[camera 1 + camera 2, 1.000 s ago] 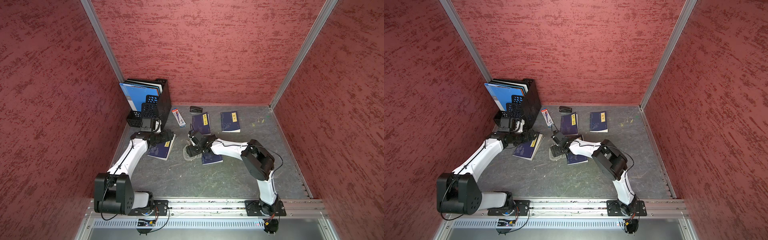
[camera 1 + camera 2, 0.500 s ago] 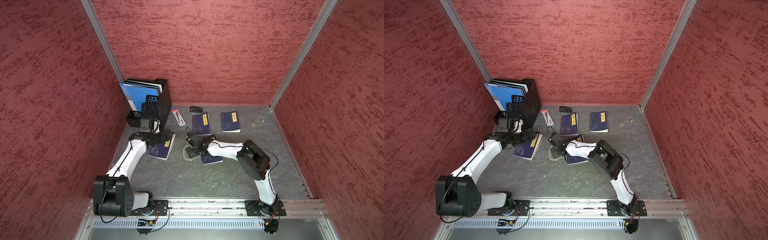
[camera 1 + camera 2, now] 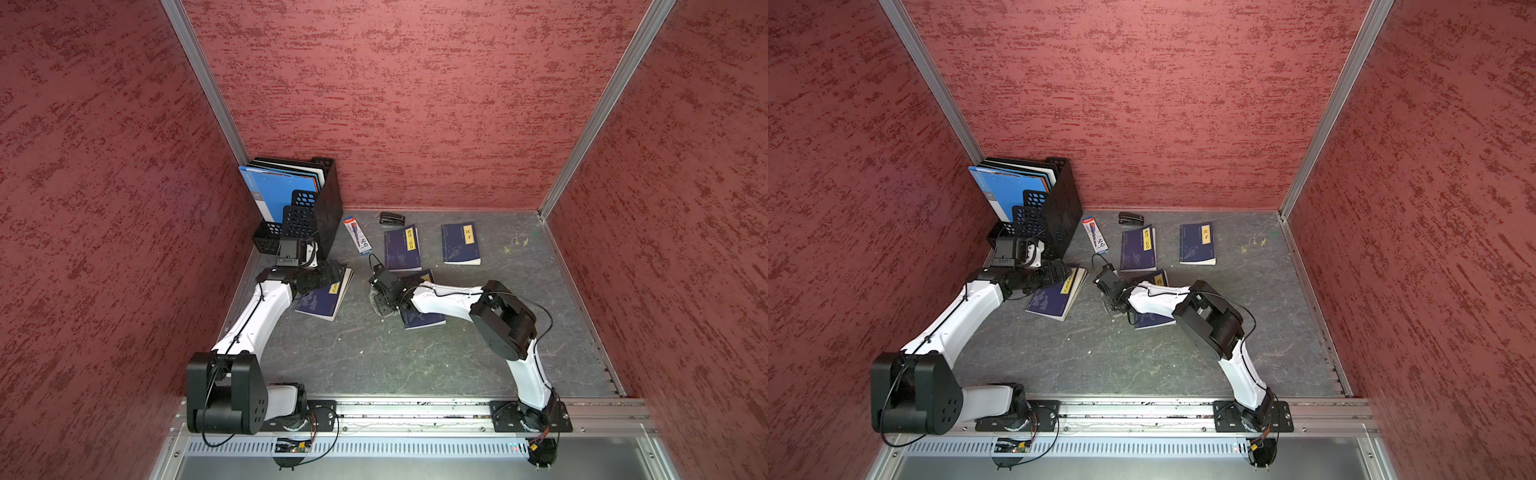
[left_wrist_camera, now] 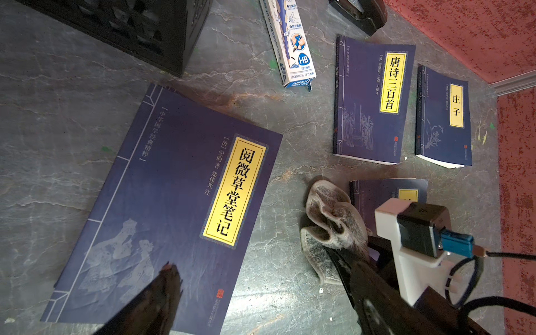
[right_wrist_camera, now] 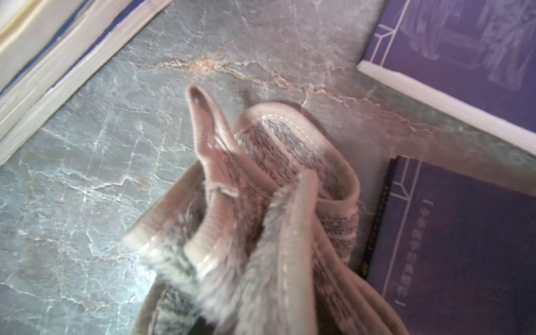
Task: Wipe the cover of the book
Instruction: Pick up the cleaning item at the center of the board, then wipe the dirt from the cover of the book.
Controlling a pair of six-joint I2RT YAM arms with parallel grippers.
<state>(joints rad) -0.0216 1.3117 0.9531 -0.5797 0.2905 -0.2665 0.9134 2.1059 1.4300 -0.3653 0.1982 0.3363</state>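
Note:
A dark blue book (image 3: 320, 299) (image 4: 174, 203) with a yellow title label lies flat at the left of the table. My left gripper (image 3: 332, 270) (image 4: 261, 278) hovers over it, open and holding nothing. To the right of that book, a grey fluffy cloth (image 3: 383, 306) (image 4: 327, 220) (image 5: 261, 203) lies bunched on the table. My right gripper (image 3: 386, 297) is down on the cloth and shut on its gathered folds. In the right wrist view the cloth hides the fingertips. A second blue book (image 3: 424, 320) (image 5: 464, 246) lies partly under my right forearm.
Two more blue books (image 3: 401, 249) (image 3: 460, 244) lie toward the back. A pencil box (image 3: 358, 235) and a black stapler (image 3: 391, 218) lie near them. A black file organizer (image 3: 307, 203) with folders stands in the back left corner. Red walls enclose three sides.
My right gripper's jaws have closed on the cloth and bunched it up, while the right elbow has moved slightly inward. The left arm has barely moved and stays open.

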